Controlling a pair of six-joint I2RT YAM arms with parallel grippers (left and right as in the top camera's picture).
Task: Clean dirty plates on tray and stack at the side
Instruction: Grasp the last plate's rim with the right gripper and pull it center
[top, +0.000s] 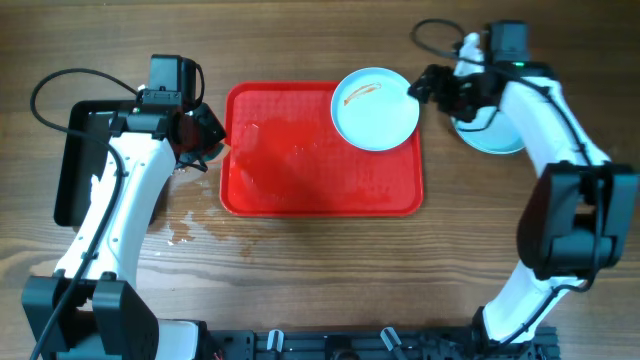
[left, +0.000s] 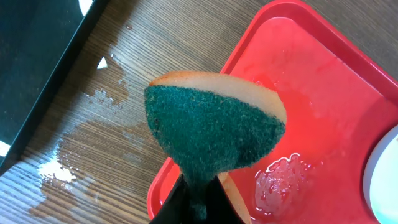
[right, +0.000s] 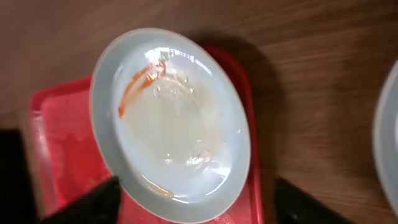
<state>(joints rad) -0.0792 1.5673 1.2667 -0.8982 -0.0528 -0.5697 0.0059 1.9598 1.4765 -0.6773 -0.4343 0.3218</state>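
Red tray (top: 300, 190) holds one dirty plate (top: 375, 108) in its far right corner, wet and streaked with sauce. The right gripper (top: 418, 88) is spread wide by its rim; the left gripper (top: 203, 138) squeezes a sponge (left: 211, 130). That wet plate could slip when grabbed.

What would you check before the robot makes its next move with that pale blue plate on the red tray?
1. Tool in hand: the left gripper grips the green-and-yellow scouring sponge: ok.
2. Cleanliness: the round pale mint-blue plate has an orange sauce streak near its rim: not ok.
3. Ready to grasp: the right gripper is open, with its fingers near the rim of that plate: ok.
4. Plate lying flat on the large red plastic tray: cannot tell; it overhangs the tray's far right corner.
5. Stacking spot beside the tray: another pale plate sits there on the wooden table: ok.
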